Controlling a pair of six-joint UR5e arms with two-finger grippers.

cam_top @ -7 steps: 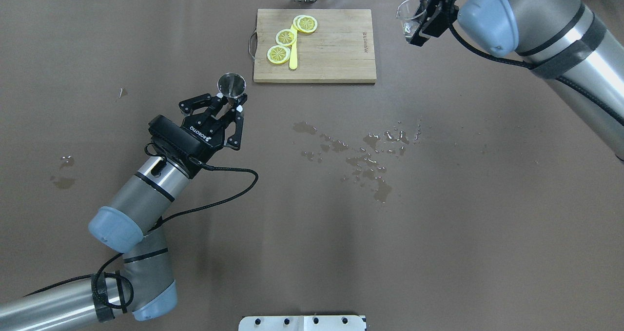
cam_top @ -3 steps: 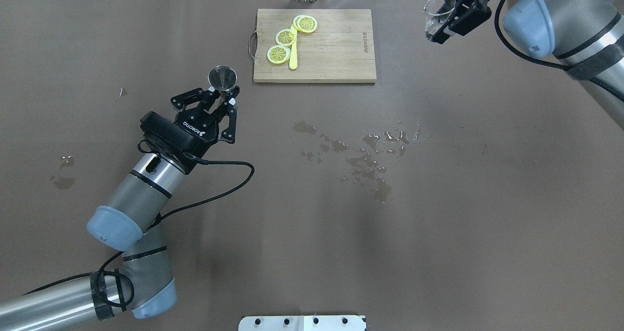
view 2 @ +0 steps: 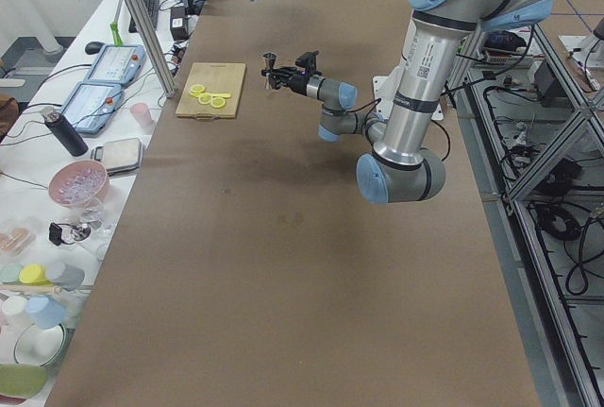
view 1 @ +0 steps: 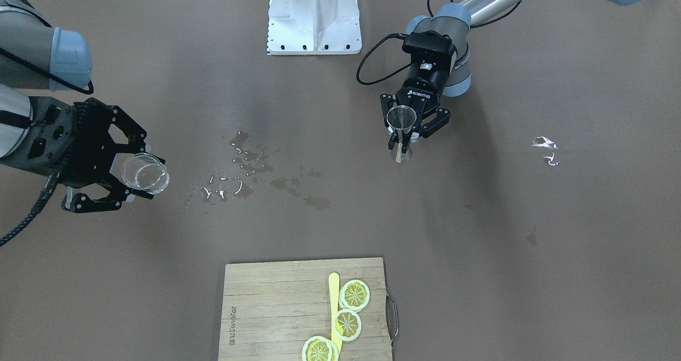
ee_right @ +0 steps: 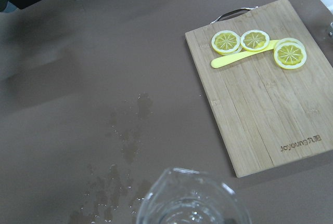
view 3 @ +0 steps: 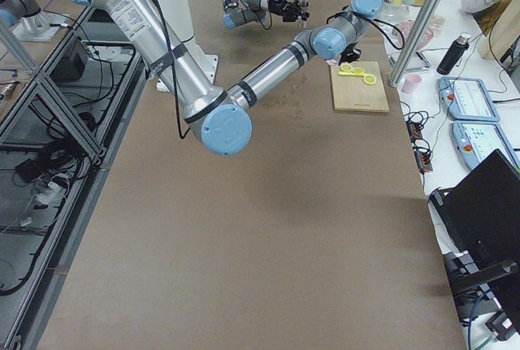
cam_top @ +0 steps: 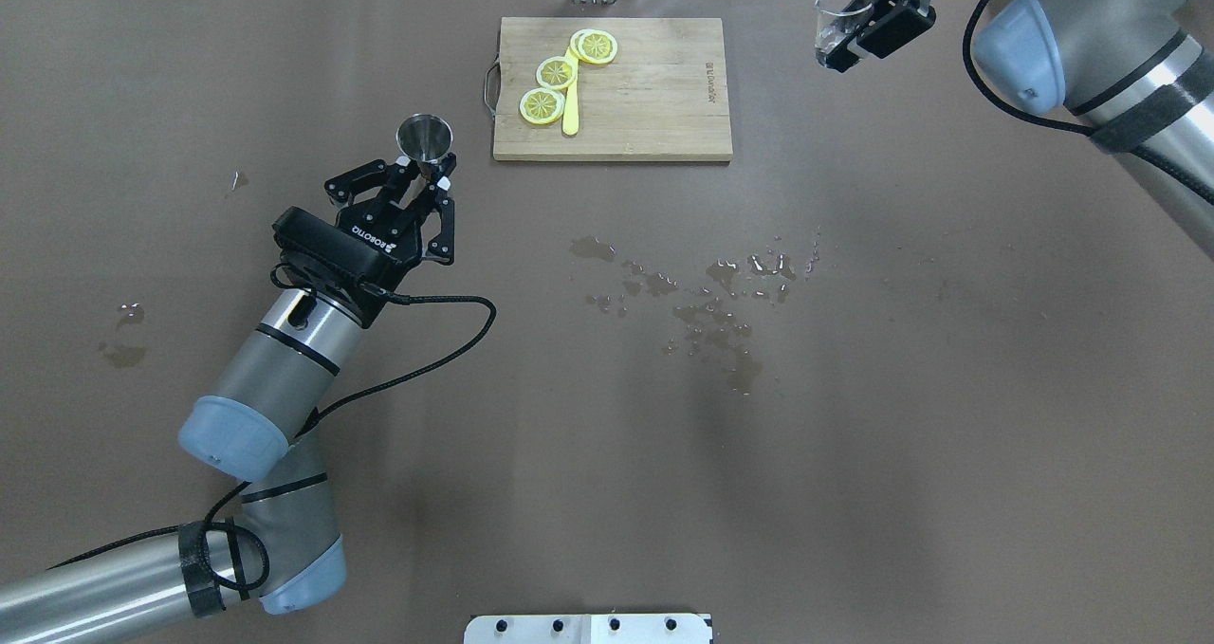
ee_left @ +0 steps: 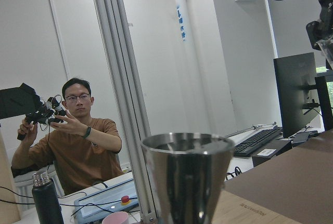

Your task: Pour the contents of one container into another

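I find the left pincer clamped on a metal cup, held upright near the board. The right pincer grips a glass, well apart, at the far end of the bench. My judgement: the pour has not begun. The 2 vessels need bringing together, then 1 tilted. I cannot tell how much either holds

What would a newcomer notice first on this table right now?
Each arm holds a vessel: the right gripper grips a glass beaker near the far right corner of the table, the left gripper a steel jigger near the cutting board. Between them spilled liquid glistens, and three lemon slices lie on the board.
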